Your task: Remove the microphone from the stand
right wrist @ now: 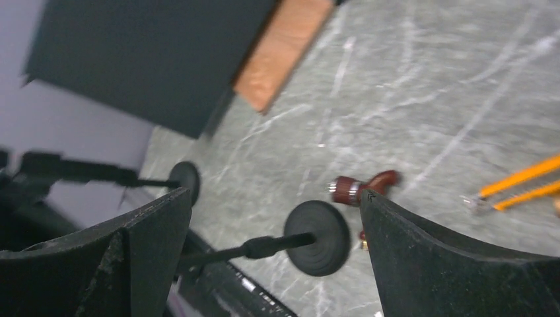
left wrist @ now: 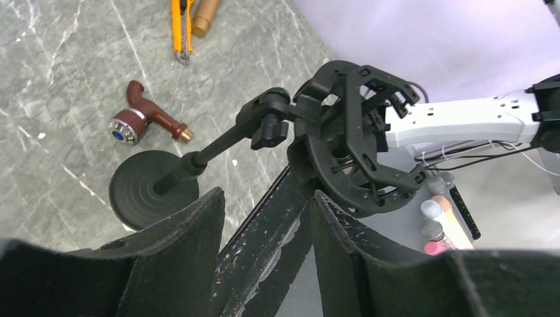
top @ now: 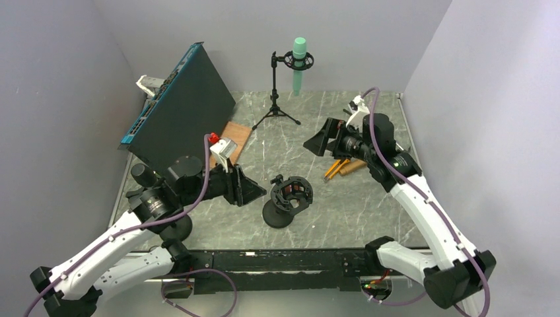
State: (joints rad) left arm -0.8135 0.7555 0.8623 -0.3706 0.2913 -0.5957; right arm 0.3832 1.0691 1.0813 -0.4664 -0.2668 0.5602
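Note:
A green microphone [top: 299, 63] hangs in the ring mount of a black tripod stand [top: 275, 99] at the back of the table. Nearer stands a short desk stand with a round base [top: 279, 214] [left wrist: 142, 188] [right wrist: 318, 238]. Its black shock mount [top: 292, 191] [left wrist: 356, 139] holds nothing. My left gripper [top: 245, 188] [left wrist: 267, 198] is just left of that mount, open, with nothing between its fingers. My right gripper [top: 320, 140] [right wrist: 274, 198] hovers open wide over the middle right, apart from both stands.
A brown pipe-shaped piece with a silver head [left wrist: 148, 119] [right wrist: 362, 187] lies by the desk stand's base. Orange-handled tools [top: 338, 168] [left wrist: 179, 26] lie to the right. A large dark panel [top: 178, 109] leans at the back left over a wooden board [top: 236, 137]. Several microphones [left wrist: 436, 224] lie beyond the near edge.

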